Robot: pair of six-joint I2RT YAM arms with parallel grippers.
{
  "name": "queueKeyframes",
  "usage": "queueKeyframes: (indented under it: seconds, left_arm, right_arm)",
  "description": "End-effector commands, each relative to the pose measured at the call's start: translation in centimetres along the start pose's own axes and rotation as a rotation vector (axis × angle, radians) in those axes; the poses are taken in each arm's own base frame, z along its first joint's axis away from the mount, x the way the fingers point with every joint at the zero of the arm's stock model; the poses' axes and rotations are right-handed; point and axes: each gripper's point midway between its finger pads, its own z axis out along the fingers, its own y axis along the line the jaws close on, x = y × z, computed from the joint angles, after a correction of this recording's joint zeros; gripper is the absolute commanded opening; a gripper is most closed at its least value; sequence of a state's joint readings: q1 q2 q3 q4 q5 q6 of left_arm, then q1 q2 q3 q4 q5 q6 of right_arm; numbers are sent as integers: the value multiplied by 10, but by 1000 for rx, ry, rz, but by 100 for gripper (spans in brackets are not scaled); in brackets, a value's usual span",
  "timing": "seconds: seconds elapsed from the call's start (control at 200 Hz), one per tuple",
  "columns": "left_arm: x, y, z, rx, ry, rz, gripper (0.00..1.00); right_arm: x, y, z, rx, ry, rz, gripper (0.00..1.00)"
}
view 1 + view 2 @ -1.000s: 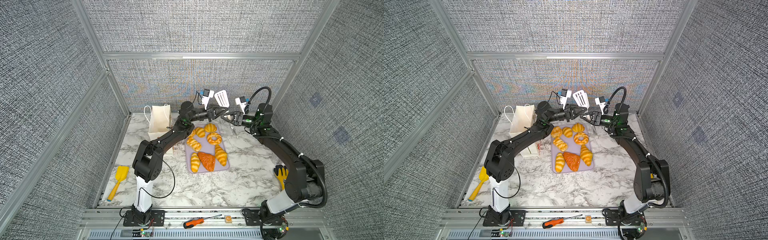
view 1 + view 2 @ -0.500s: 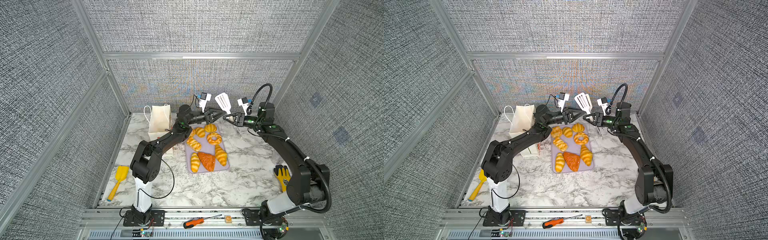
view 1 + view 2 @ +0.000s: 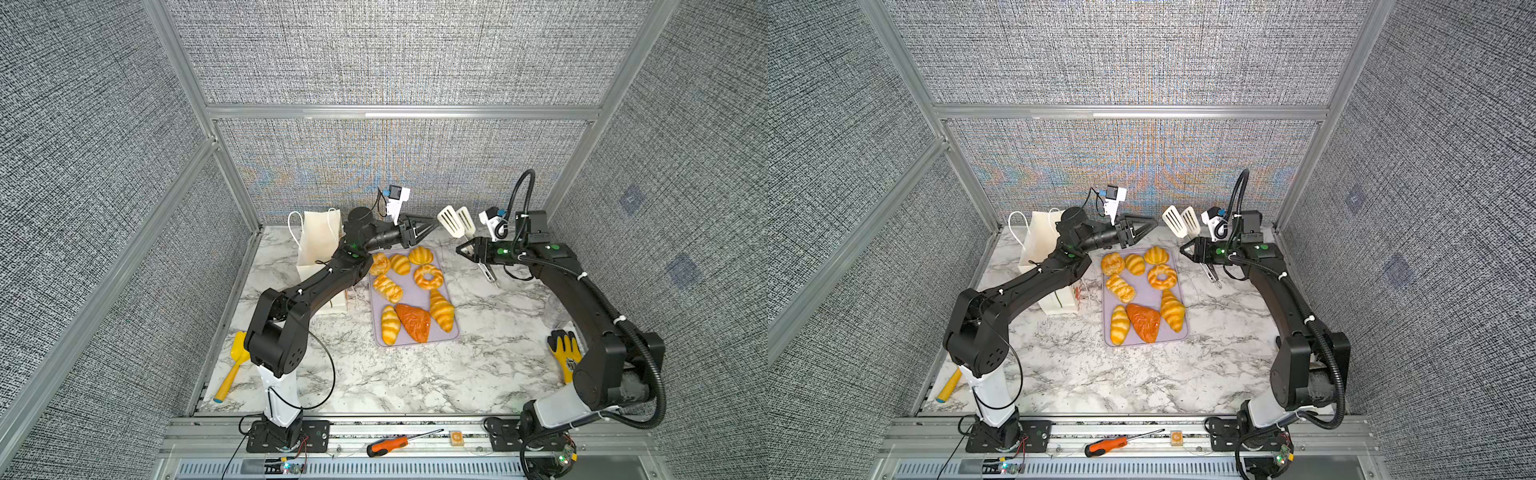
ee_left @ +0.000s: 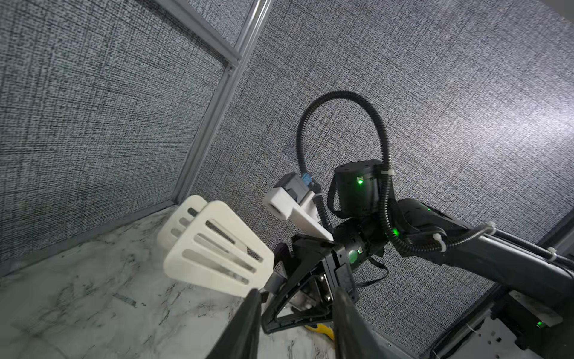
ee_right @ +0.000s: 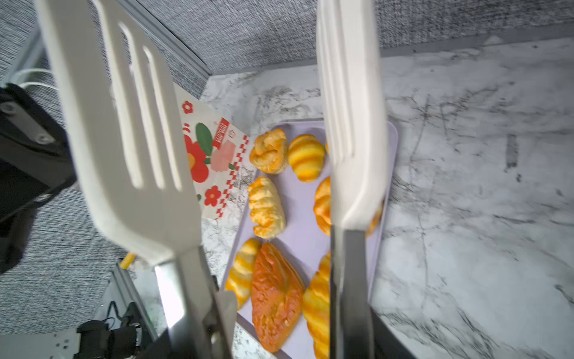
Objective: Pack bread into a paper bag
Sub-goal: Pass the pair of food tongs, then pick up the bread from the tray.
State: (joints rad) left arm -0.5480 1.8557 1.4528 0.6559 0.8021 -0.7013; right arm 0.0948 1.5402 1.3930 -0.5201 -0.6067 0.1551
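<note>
Marble tabletop (image 3: 415, 374) — bread (image 3: 428, 276) on tray (image 3: 413, 297), tongs (image 3: 455, 220) in right gripper (image 3: 464, 249)

Yel scoop (image 3: 232, 370) front-L; glove (image 3: 563, 352) R; screwdriver (image 3: 390, 444) on rail (image 3: 353, 432); lilac tray (image 3: 415, 296) ctr; tongs (image 3: 451, 219) aloft rear.

1. The paper bag (image 5: 214, 155) has a slanted red label (image 5: 221, 130) on its flowered face. The label bears small white writing, too blurred to read.
2. No other text, number or brand can be read in any view.
</note>
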Motion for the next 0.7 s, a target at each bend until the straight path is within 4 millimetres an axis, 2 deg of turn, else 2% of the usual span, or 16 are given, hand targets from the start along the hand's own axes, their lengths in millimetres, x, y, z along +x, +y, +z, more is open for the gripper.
queueKeyframes:
  seconds: [0.0, 0.115, 0.29, 0.45, 0.69]
  left_arm:
    - [0, 14, -6, -116, 9, 43, 45]
    - [0, 24, -13, -217, 28, 58, 51]
    - [-2, 30, -23, -315, 45, 86, 55]
    - [-8, 33, -38, -429, 59, 141, 60]
    - [-29, 28, -71, -612, 47, 235, 70]
  right_arm:
    - [16, -22, -6, 159, 59, -66, 59]
    - [30, -32, -9, 259, 108, -98, 59]
    - [48, -35, -10, 380, 190, -169, 60]
    - [67, -28, -9, 461, 270, -254, 62]
    - [92, -12, -9, 536, 339, -328, 62]
